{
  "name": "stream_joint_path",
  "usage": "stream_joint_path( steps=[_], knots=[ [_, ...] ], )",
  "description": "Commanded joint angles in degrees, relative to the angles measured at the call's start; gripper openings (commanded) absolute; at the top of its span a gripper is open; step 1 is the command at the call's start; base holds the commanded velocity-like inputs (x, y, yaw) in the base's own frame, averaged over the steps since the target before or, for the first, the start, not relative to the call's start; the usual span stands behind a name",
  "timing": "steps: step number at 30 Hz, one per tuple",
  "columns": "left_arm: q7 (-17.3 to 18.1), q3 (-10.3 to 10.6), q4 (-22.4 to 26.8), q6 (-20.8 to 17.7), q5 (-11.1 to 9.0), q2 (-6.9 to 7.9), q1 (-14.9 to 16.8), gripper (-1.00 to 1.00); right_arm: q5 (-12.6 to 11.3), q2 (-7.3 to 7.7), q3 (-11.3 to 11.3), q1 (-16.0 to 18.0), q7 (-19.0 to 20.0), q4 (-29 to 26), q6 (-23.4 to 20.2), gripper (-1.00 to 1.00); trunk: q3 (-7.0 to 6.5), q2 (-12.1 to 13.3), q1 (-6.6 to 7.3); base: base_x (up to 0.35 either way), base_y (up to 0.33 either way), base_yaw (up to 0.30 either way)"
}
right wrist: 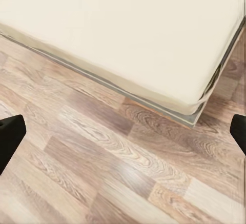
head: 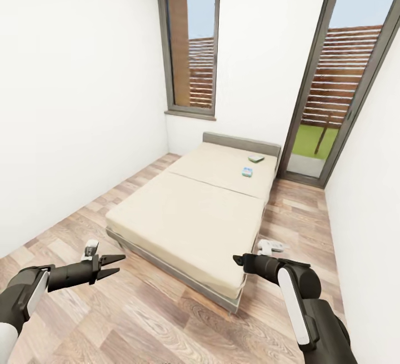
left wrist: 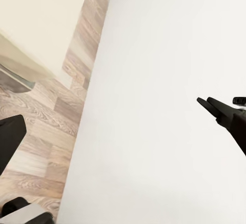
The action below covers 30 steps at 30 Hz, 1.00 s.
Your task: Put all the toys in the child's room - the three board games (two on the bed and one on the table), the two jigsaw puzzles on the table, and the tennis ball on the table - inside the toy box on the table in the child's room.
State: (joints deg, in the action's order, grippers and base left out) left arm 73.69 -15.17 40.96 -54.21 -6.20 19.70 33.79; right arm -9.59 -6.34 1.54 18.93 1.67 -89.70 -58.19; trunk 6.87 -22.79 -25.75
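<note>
A small bedroom with white walls and a wood-plank floor (head: 166, 319). A wide low bed (head: 189, 219) with two beige mattress pads and a grey headboard fills the middle of the room. Two small flat board games lie on the far mattress pad toward its right side: a blue one (head: 247, 172) nearer, and a white-and-green one (head: 256, 158) just beyond it, close to the headboard. Behind the bed are a tall window (head: 191, 41) and, to the right, a glass door (head: 344, 75).

The left gripper (head: 114, 267) hangs over the floor at near left, jaws spread apart and empty. The right gripper (head: 240, 260) hangs at the bed's near right corner; in the right wrist view its fingers (right wrist: 10, 137) sit wide apart, holding nothing. Both board games lie well apart from either gripper, at the far end of the bed.
</note>
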Motion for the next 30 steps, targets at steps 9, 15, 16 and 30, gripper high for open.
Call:
stream_joint_path(
  steps=[9, 15, 16, 30],
  knots=[
    [0.07, -0.03, 0.01, -0.46, -0.04, 0.09, 0.05, 1.0, -0.08, -0.08, 0.13, 0.05, 0.18, 0.09, -0.26, 1.0, 0.96, -0.13, -0.03, 0.045, -0.173, 0.02],
    [-0.07, -0.02, 0.04, -0.46, -0.04, 0.07, 0.05, 1.0, -0.07, -0.08, 0.13, 0.05, 0.18, 0.13, -0.26, 1.0, 1.52, -0.13, -0.03, 0.038, -0.028, 0.002],
    [-0.08, -0.02, 0.05, -0.46, -0.04, 0.07, 0.05, 1.0, -0.05, -0.08, 0.13, 0.05, 0.18, 0.14, -0.26, 1.0, 1.61, -0.13, -0.03, 0.013, -0.009, 0.001],
    [-0.14, 0.05, 0.04, -0.47, -0.04, -0.04, 0.05, 1.0, 0.0, -0.08, 0.06, 0.05, 0.18, 0.14, -0.24, 1.0, 2.91, -0.13, -0.03, 0.002, -0.002, 0.0]
  ],
)
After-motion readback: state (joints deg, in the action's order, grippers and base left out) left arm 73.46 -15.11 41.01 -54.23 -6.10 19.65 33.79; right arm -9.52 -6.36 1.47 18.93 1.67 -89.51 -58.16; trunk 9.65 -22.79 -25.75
